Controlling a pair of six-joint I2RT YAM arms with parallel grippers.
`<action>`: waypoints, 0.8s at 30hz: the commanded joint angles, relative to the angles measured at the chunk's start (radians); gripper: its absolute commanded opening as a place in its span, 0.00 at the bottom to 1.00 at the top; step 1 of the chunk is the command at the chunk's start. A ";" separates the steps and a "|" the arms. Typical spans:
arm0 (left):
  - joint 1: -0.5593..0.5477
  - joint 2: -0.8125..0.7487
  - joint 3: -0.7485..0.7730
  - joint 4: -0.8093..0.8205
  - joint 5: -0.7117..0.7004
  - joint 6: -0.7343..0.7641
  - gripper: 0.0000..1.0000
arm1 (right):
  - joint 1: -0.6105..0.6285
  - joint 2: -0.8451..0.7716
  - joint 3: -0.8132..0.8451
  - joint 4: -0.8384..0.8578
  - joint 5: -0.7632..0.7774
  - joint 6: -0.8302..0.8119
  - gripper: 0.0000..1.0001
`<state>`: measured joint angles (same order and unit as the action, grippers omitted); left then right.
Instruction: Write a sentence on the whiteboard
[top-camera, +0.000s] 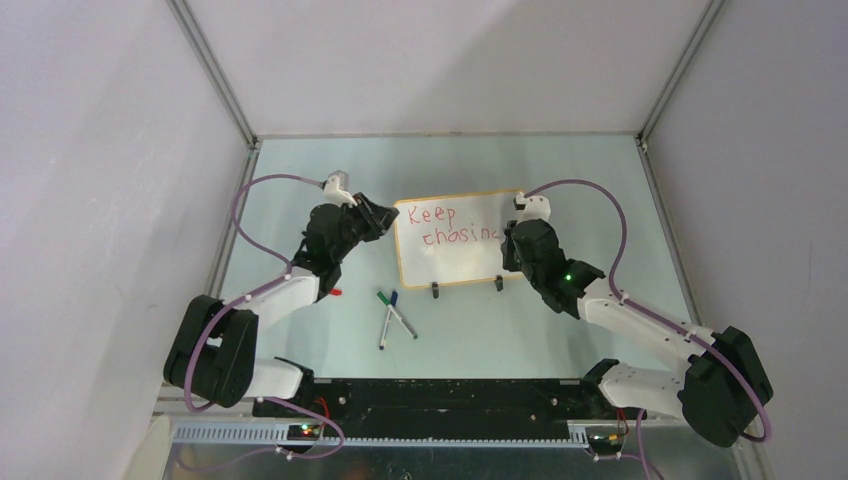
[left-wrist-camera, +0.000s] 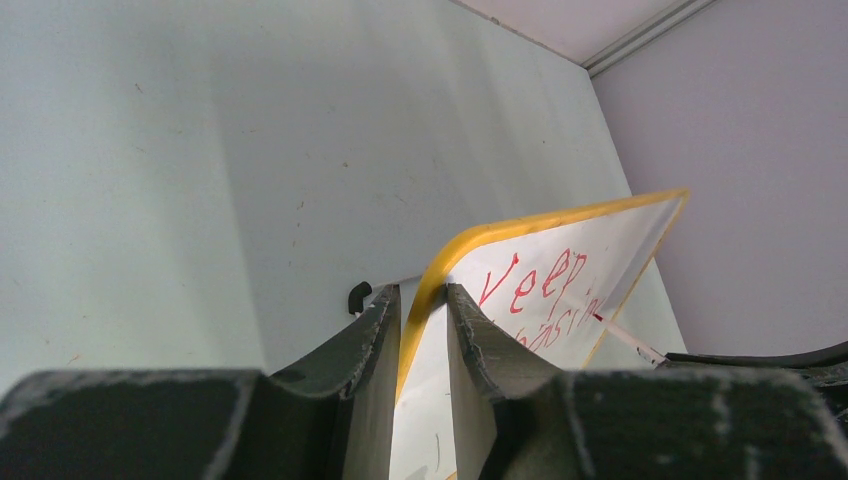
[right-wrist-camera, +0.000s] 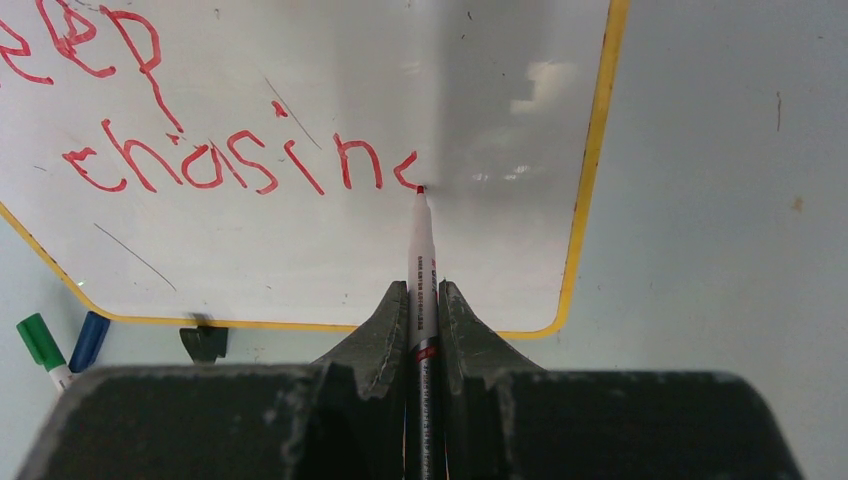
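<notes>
Left jaws pinching whiteboard (top-camera: 455, 262) left edge. Right jaws pinching red marker (right-wrist-camera: 421, 262), tip on whiteboard at end of sentence (right-wrist-camera: 225, 165): "Keep chasin". Spare markers (top-camera: 395, 318) just below whiteboard.

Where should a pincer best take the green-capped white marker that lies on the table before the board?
Probably the bare tail of the green-capped white marker, from straight above, closing across its barrel. It lies flat, and near its cap the blue-capped marker crosses it, so the tail seems freer.
</notes>
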<state>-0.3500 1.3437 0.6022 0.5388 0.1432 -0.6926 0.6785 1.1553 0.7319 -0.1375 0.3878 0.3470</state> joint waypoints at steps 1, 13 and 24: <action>0.008 -0.006 0.008 0.029 0.010 -0.005 0.28 | -0.014 -0.022 0.041 0.044 0.040 -0.001 0.00; 0.008 -0.005 0.008 0.030 0.010 -0.005 0.29 | -0.019 -0.024 0.041 0.071 0.024 -0.002 0.00; 0.008 -0.004 0.008 0.029 0.010 -0.005 0.28 | -0.022 -0.012 0.056 0.069 0.030 0.004 0.00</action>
<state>-0.3500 1.3437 0.6018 0.5385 0.1432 -0.6922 0.6624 1.1500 0.7361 -0.0994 0.3946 0.3466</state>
